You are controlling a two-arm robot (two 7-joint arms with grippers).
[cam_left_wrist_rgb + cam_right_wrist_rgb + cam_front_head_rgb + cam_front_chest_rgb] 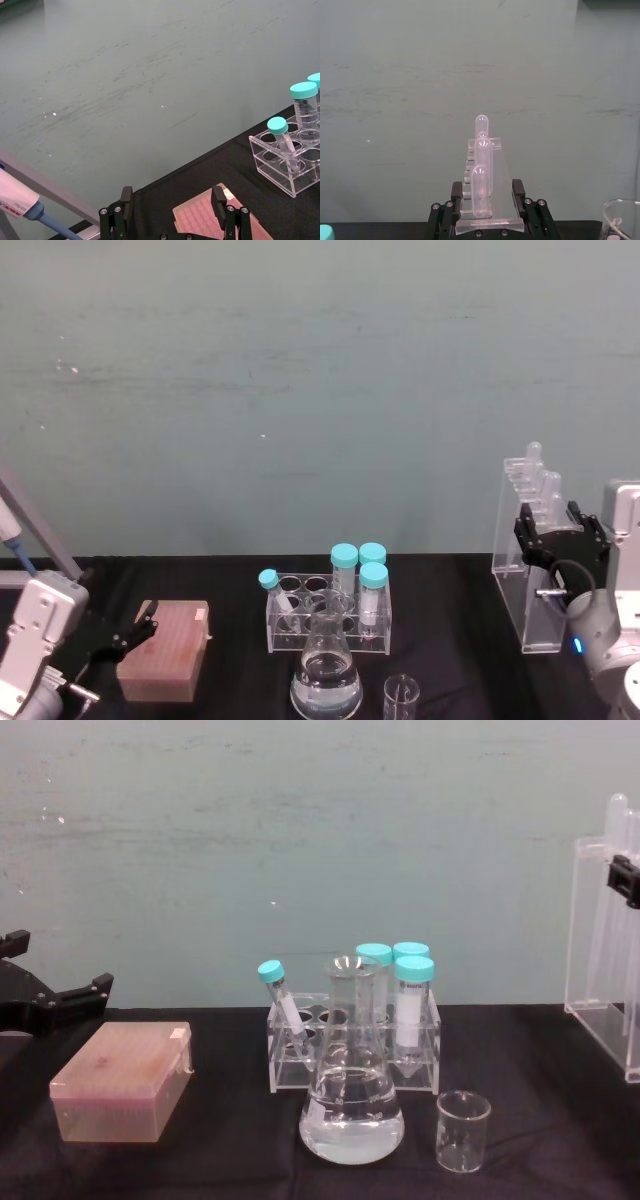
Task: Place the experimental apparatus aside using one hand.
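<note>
Right gripper (556, 528) pinches the acrylic stand (512, 585) near its top. One black finger presses on each long side, with the top plate caught between them in the right wrist view and the test tubes (482, 165) upright in a row straight ahead of the wrist. The high grip makes sense: the stand is tall and narrow, so holding it up by the tube holes should stop it tipping and keeps the fingers off the glass. The stand's foot looks to rest on the black cloth (540, 1040), not lifted, though contact is hard to judge. The rest of the apparatus sits well off to this gripper's left and lower: the conical flask (350, 1105) with clear liquid, and the small beaker (463, 1132) just beside it on the side nearer the gripper. Both stand in front of a clear tube rack (345, 1045) of teal-capped tubes. The gap to the stand is wide, so I'd judge it is already set apart from the group and only the release is left — or a further shift right. Left gripper (172, 200) is idle with fingers spread and holding nothing, a pink tip box (200, 220) just ahead of and below it — parked, since this is a one-hand job.
</note>
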